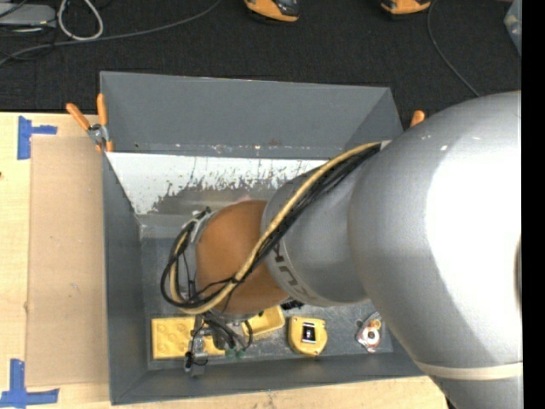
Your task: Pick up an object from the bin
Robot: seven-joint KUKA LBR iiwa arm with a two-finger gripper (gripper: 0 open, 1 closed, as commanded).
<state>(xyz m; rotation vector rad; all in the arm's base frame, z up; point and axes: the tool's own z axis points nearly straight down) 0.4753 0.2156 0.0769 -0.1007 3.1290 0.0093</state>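
Closest of all, the grey arm [443, 254] is seen reaching down into the bin [119, 271]. At the near wall, toward the left, the gripper [197, 353] is set against the yellow flat brick [170, 337]. Whether it is open or closed cannot be told. The brick is judged light, rigid and slick, best pinched across its narrow edges. Counted: 1 flat brick, 1 yellow block [271, 319], 1 tape measure [306, 336], 1 silvery round piece [370, 334].

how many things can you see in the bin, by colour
yellow: 3 (flat studded block, block under the arm, tape measure)
silver: 1 (small round piece)
total: 4 visible
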